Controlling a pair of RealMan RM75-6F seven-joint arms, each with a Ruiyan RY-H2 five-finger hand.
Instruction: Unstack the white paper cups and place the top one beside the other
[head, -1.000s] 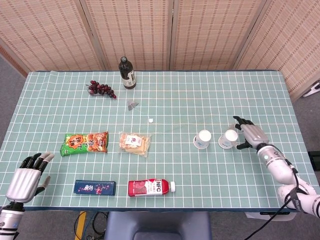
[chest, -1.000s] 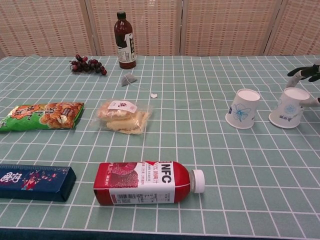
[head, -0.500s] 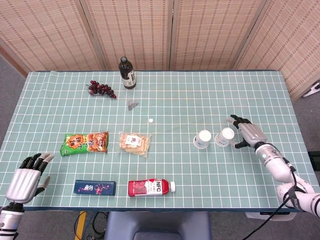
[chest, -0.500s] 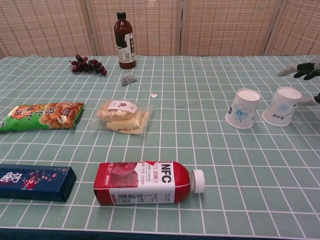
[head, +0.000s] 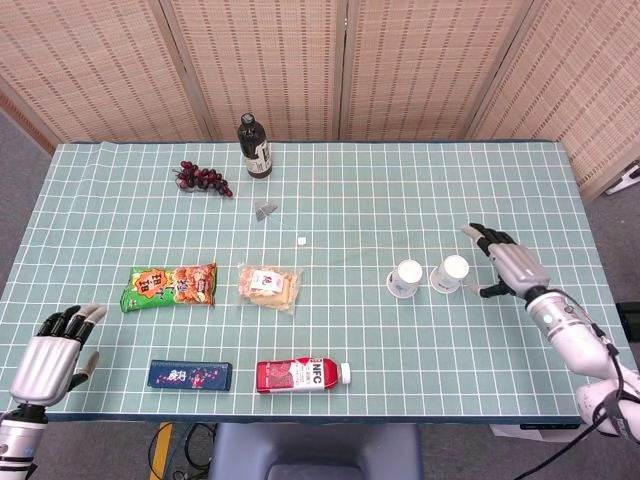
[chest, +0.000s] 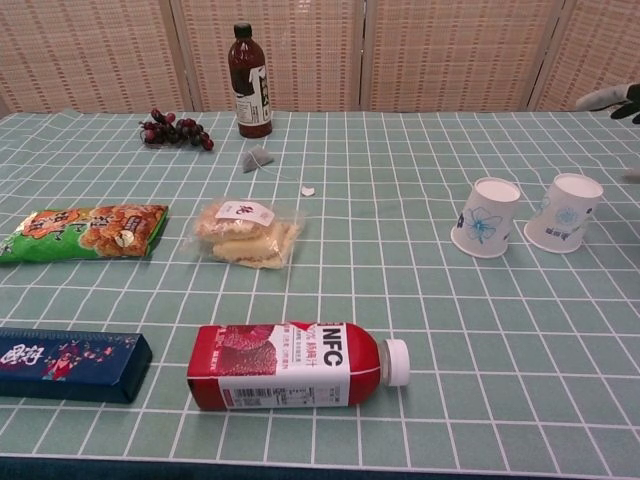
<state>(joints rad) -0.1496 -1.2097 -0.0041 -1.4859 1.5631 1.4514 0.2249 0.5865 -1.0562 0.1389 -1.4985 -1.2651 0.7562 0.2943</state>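
Two white paper cups stand side by side on the green gridded tablecloth (head: 330, 190), apart from each other with a narrow strip of cloth between them. The left cup (head: 405, 278) bears a blue flower print; the right cup (head: 451, 273) sits just beside it, leaning slightly. Both have their open mouths down.

The right hand (head: 505, 266) hovers to the right of the right cup, near it but not touching — its fingers are spread and hold nothing. In the chest view only a dark fingertip of this hand shows at the right edge (chest: 622, 98), well above and behind the cups.

The left hand (head: 52, 355) rests at the table's near left corner, far to the left of the cups, fingers loosely apart and slightly curled with nothing in them.

Taking the left cup as the landmark: a clear packet of pastries (head: 269, 287) lies well to its left, and a green snack bag (head: 170, 286) further left again. Nearer the front edge and left of the cup lie a red juice bottle (head: 301, 375) on its side and a dark blue box (head: 190, 376). Far behind and to the left stand a dark bottle (head: 253, 147) and a bunch of grapes (head: 202, 178), with a small grey sachet (head: 265, 208) and a white scrap (head: 301, 241) between them and the cup.
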